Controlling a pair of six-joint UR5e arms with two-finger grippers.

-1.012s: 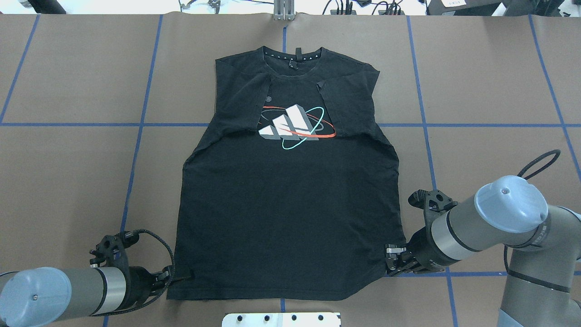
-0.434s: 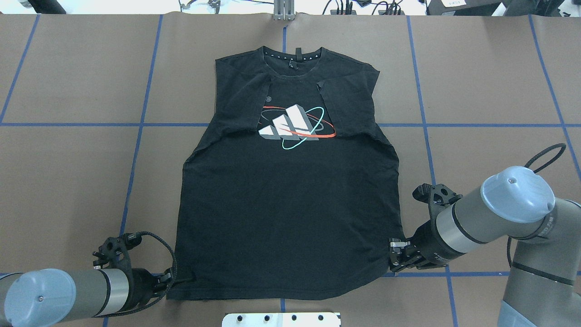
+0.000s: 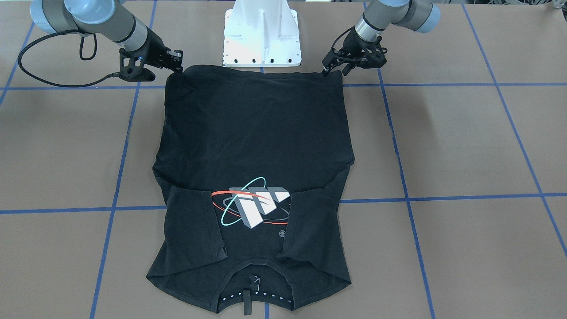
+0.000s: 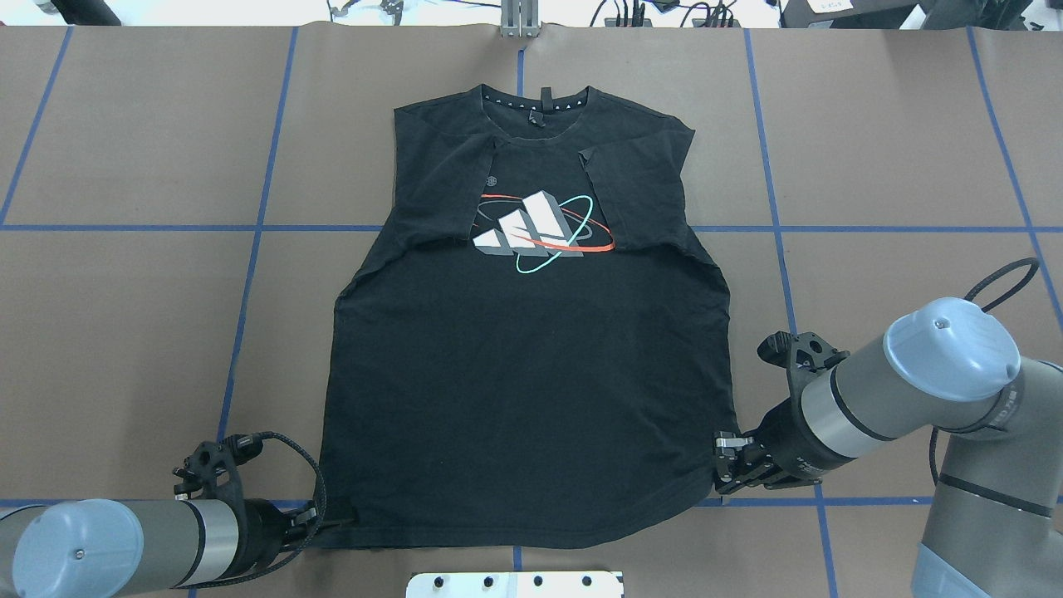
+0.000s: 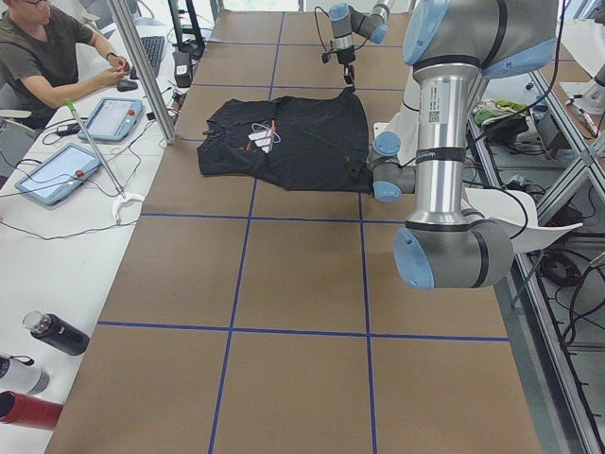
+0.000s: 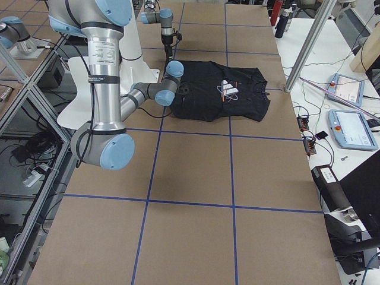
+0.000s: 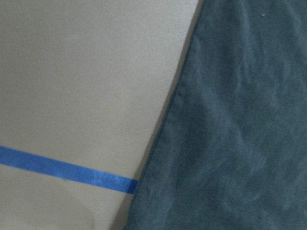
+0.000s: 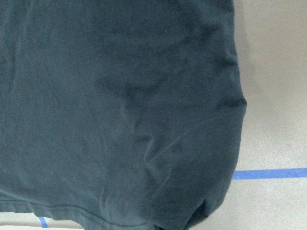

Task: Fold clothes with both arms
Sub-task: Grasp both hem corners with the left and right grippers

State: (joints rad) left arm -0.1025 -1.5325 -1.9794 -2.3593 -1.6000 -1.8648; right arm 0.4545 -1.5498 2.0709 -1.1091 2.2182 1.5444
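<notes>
The landmark is the white pedestal base (image 3: 262,33) at the robot's edge of the table (image 4: 124,332).

Nearest to it lies the hem of the black T-shirt (image 4: 531,399), which is spread print side up on the brown, blue-taped surface. The left gripper (image 4: 320,523) sits low at the hem corner on the pedestal's left, its fingers wide open over the corner of the cloth, at the point where a blue tape line (image 4: 274,503) meets the shirt's edge. The left wrist view shows only the shirt's side hem running diagonally over the brown paper and one tape strip; the fingers themselves are out of that frame.

On the pedestal's other side, the right gripper (image 4: 724,469) pinches the opposite hem corner, which is drawn up into a small bunch just beside another tape line. In the right wrist view the cloth curves round that corner in soft creases.

Farther from the pedestal, the shirt's body lies mostly flat with slight wrinkles along both sides. Beyond that, both short sleeves are folded inward over the chest, partly flanking the white, red and teal logo (image 4: 540,228). Farthest from the pedestal is the collar (image 4: 536,104), facing the operators' side.

In the exterior left view, a seated person (image 5: 47,52) is at a desk beside the table's far side.
</notes>
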